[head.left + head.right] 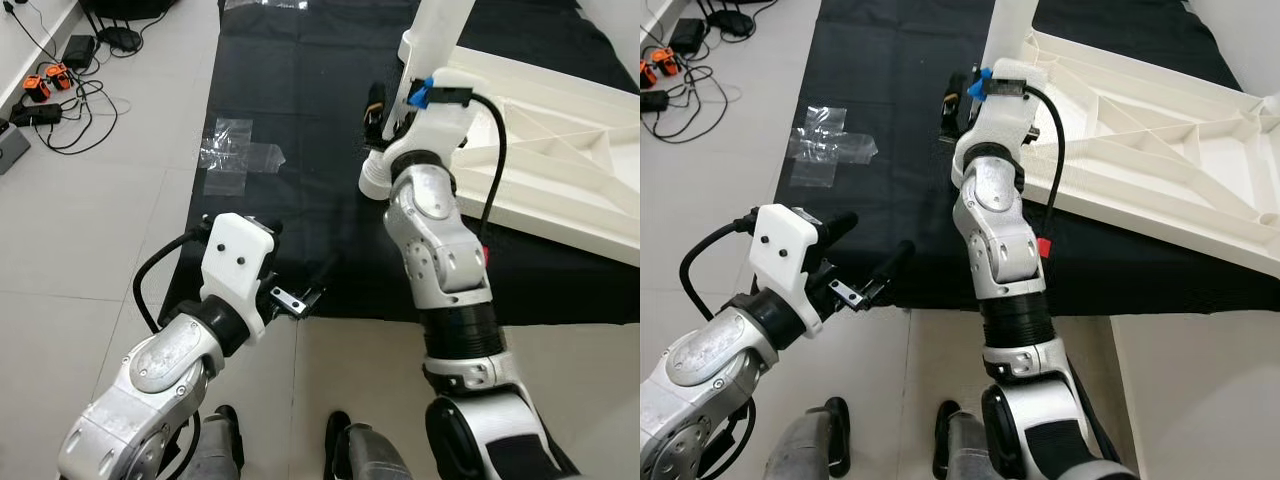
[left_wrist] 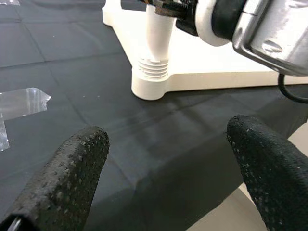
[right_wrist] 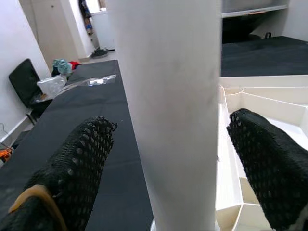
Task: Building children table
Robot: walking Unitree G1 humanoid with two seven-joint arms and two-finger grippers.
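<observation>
Pincers both spread: right pincer [image 3: 168,183] astride upright table leg [image 3: 168,96] without grip, left pincer [image 2: 168,173] empty.

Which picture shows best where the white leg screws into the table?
The left wrist view: the white leg meets its threaded socket at the tabletop's corner there. In the eye views the right gripper and arm cover that joint. The right wrist view shows the leg's plain shaft.

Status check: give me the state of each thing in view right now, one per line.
Table leg: upright, seated in the corner socket of the tabletop.
Tabletop: upside down on the black mat, ribs facing up.
Right end effector: open, fingers either side of the leg, not touching.
Left end effector: open, empty, over the mat's edge.
Black mat: spread flat over a raised work table.
Clear tape: stuck flat at the mat's edge.
</observation>
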